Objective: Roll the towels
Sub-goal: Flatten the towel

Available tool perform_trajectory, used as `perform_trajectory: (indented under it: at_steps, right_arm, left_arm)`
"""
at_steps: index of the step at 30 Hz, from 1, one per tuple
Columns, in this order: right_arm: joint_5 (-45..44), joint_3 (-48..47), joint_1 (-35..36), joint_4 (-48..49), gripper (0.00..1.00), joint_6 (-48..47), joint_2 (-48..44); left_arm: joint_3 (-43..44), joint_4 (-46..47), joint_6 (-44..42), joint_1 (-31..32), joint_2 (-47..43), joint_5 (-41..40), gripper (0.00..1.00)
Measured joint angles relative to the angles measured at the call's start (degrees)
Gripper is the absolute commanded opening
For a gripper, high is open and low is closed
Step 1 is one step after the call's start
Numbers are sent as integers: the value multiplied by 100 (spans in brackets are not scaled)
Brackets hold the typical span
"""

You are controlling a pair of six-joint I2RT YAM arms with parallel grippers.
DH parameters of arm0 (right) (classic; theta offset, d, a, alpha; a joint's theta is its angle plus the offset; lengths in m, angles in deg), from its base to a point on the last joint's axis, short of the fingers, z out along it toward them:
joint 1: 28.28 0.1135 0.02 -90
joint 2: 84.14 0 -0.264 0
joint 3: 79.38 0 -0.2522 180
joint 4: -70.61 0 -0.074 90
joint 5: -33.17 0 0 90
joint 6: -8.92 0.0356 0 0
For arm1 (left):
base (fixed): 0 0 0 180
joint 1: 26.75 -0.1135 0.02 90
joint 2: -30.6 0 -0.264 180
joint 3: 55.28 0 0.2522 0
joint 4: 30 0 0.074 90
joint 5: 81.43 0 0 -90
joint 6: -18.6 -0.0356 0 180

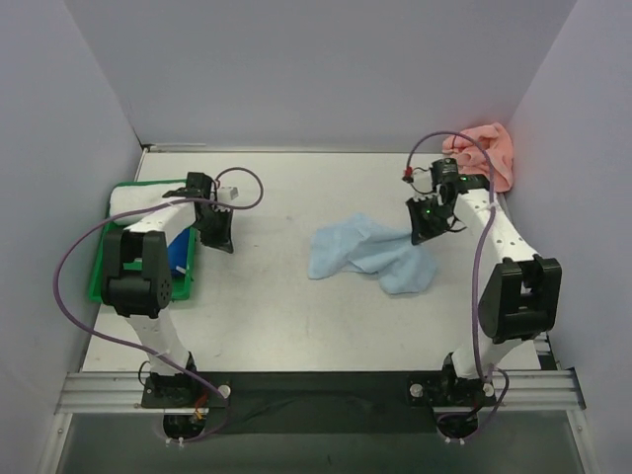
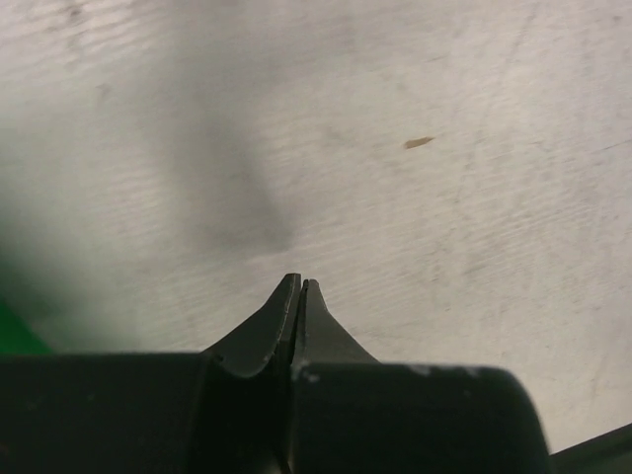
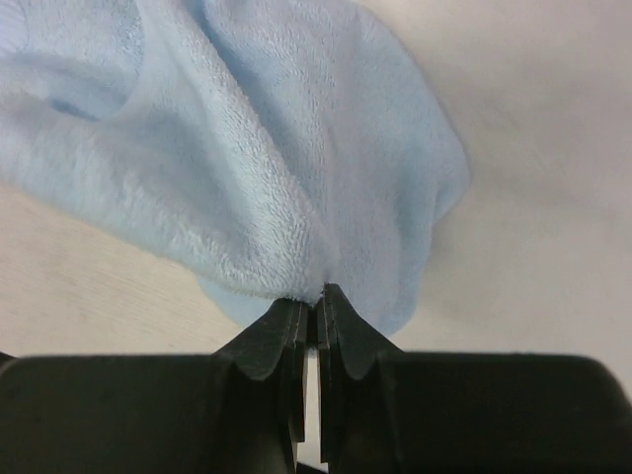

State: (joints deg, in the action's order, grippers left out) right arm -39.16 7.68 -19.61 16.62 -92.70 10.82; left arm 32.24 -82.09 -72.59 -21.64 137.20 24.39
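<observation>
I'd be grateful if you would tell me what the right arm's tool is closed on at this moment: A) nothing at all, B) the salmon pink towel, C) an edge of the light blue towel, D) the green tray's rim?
C: the right wrist view shows the right tool shut with a fold of the light blue towel pinched at its tips, while the salmon pink towel lies bunched in the far right corner.

Soft even light, faint shadows; top view sharp, the left pincer (image 2: 299, 284) dark and blurred up close.
</observation>
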Motion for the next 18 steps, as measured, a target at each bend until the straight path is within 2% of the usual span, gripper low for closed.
perform_trajectory:
  at_steps: [3,6,7,8,9,10,12,13,14,15,16,17,18]
  right_arm:
    - [-155,474,-896,-177,0,-520,-111]
    - [-219,782,-1392,-400,2,-881,-109]
    - [-216,824,-1423,-487,17,-957,-109]
    - [-201,837,-1401,-551,25,-992,-107]
    - [-192,837,-1335,-590,32,-1019,-94]
    - [-184,828,-1257,-603,43,-1021,-81]
    - [-184,756,-1143,-647,46,-994,-24]
    - [-181,710,-1078,-654,47,-966,-11]
    - [-181,660,-1029,-656,47,-918,-4]
    - [-184,603,-1001,-656,47,-879,-7]
    - [-184,551,-973,-647,47,-813,-22]
    - [-190,516,-955,-625,48,-743,-57]
    - [-197,509,-883,-586,48,-649,-120]
  left_arm:
    - [-168,-151,-168,-269,-175,-138,0]
    - [-315,-310,-361,-376,-343,-151,2]
    - [-337,-348,-411,-358,-367,-68,22]
    - [-341,-372,-463,-313,-374,39,35]
    - [-341,-376,-481,-251,-374,168,43]
    - [-343,-372,-481,-138,-374,330,52]
    - [-326,-330,-404,146,-374,531,59]
    - [-295,-295,-378,343,-374,575,68]
    - [-245,-238,-356,590,-374,605,71]
    - [-179,-153,-280,839,-374,605,77]
    - [-85,-46,-223,1093,-365,608,79]
    - [28,83,-138,1344,-339,605,85]
    - [153,236,-63,1582,-302,605,86]
